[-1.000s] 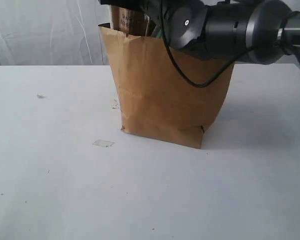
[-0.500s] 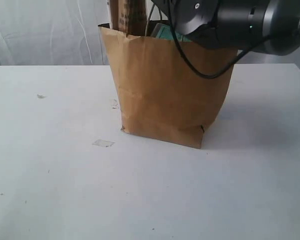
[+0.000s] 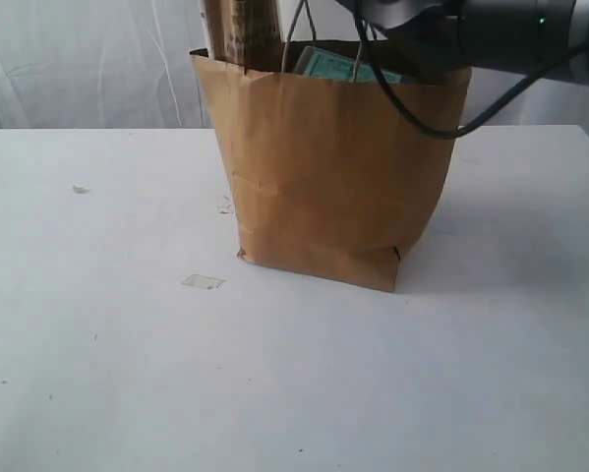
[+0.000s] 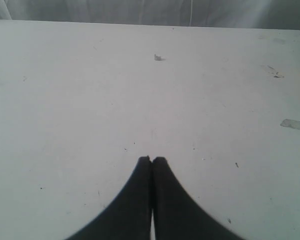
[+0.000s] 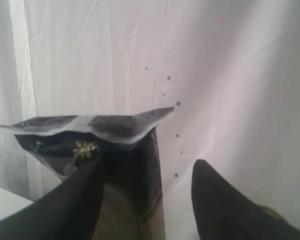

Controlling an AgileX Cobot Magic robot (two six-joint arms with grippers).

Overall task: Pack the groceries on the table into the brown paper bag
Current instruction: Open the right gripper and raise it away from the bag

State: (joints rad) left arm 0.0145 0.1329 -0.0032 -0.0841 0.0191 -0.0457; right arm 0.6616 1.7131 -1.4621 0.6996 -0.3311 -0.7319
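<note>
Packing looks close to finished: no grocery shows on the white bench (image 3: 127, 344) in any view. The brown paper bag (image 3: 323, 177) stands upright at the bench's middle, made of creased matte paper with a folded base. A long spaghetti pack (image 3: 240, 34) pokes out of the bag's far-left corner; its flat crimped navy end looks glossy in the right wrist view. A greenish carton (image 3: 338, 67) peeks over the rim beside thin cord handles (image 3: 299, 29). The right tool (image 5: 150, 165) is level with the pack's top, fingers spread, the pack beside one finger and not pinched. The left tool (image 4: 152, 159) is pressed together over bare bench. Next, I judge, the right arm (image 3: 491, 25) must lift clear without snagging the handles.
</note>
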